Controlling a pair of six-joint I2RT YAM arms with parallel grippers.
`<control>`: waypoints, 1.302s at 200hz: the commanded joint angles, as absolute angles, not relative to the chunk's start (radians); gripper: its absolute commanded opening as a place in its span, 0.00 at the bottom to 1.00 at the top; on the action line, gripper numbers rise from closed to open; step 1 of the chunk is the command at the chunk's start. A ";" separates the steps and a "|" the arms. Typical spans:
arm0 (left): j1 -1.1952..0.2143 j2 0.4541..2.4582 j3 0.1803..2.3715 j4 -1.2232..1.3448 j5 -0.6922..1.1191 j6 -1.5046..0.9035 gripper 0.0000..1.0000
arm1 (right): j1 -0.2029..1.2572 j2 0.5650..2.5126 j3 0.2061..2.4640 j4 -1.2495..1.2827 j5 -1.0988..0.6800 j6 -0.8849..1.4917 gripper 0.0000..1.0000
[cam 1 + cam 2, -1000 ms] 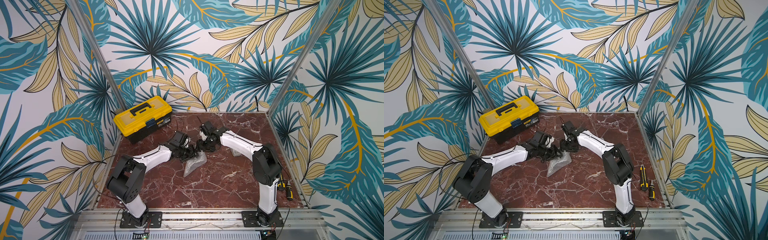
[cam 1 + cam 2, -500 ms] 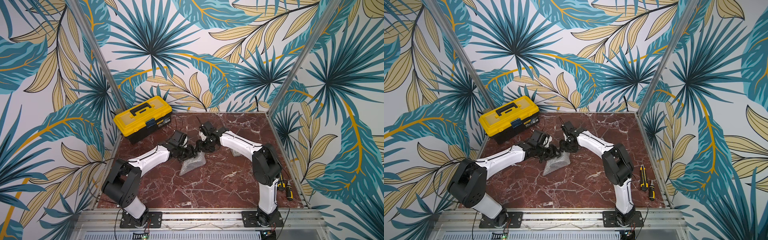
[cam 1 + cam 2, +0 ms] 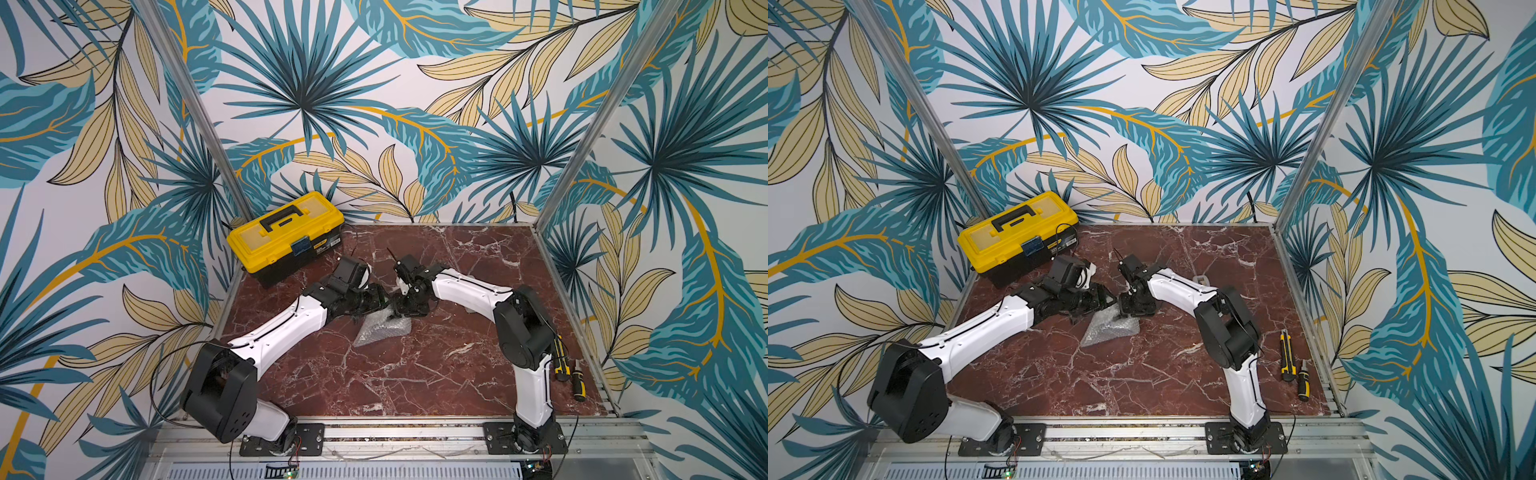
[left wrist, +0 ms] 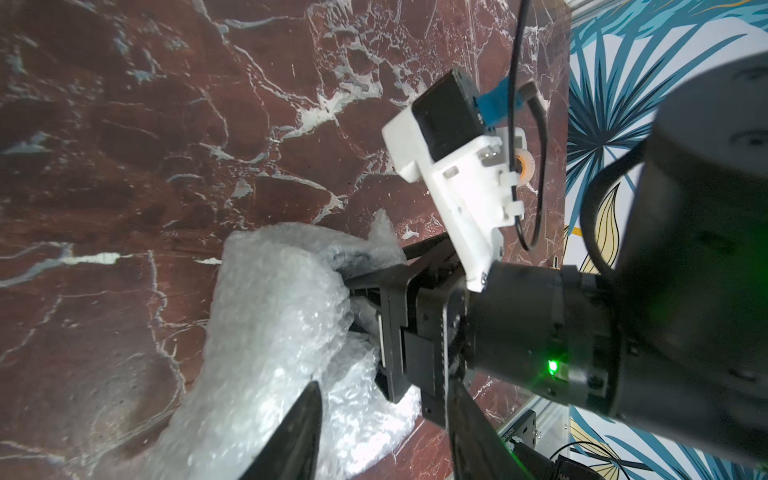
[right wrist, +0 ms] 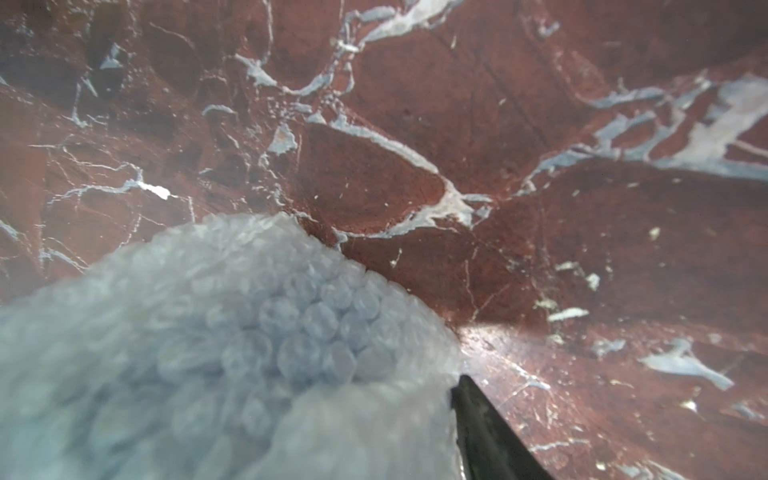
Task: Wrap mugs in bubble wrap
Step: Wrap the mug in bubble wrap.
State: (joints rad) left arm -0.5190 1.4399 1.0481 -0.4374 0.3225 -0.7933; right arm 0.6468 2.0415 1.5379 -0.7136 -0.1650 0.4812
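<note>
Near the middle of the red marble table [image 3: 415, 374], the left gripper [image 3: 1111, 301] and the right gripper [image 3: 1124, 314] sit tip to tip, very close together. Around them is lots of bare table, with a big open patch toward the arm bases and more on the right side. All the table edges are well away from them. At the back left corner, close to the left arm, stands a yellow toolbox [image 3: 286, 237].

The bubble wrap [image 3: 380, 330] lies bunched up on the table, right under both grippers. A flat corner pokes out toward the front. The right gripper squeezes the puffy end between its fingers [image 5: 486, 432]. The left gripper's fingers [image 4: 299, 432] stand apart, one lying over the bubble wrap, and grip nothing. A dark patch [image 4: 347, 259] shows inside the bubble wrap. I cannot tell if it is the mug.

I count two grippers, one bubble wrap sheet and one toolbox. One box cutter [image 3: 1285, 353] and one screwdriver [image 3: 1303, 380] lie by the right edge.
</note>
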 commanded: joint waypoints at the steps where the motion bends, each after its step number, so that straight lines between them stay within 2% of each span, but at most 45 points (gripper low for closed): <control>1: -0.497 1.398 1.075 -0.495 0.270 -0.760 0.49 | 0.649 2.056 1.510 -0.755 -0.153 0.465 0.58; 32: -0.465 1.382 1.036 -0.517 0.253 -0.713 0.49 | 0.649 2.054 1.509 -0.750 -0.156 0.464 0.58; 100: -0.484 1.540 1.065 -0.504 0.295 -0.595 0.51 | 0.648 2.047 1.510 -0.745 -0.158 0.459 0.58; 161: -0.528 1.636 1.079 -0.494 0.270 -0.584 0.45 | 0.649 2.014 1.509 -0.738 -0.173 0.460 0.59; 238: -0.551 1.677 1.079 -0.494 0.221 -0.608 0.41 | 0.645 1.867 1.497 -0.764 -0.145 0.472 0.72; 260: -0.558 1.681 1.081 -0.490 0.216 -0.617 0.40 | 0.645 1.849 1.491 -0.751 -0.161 0.480 0.80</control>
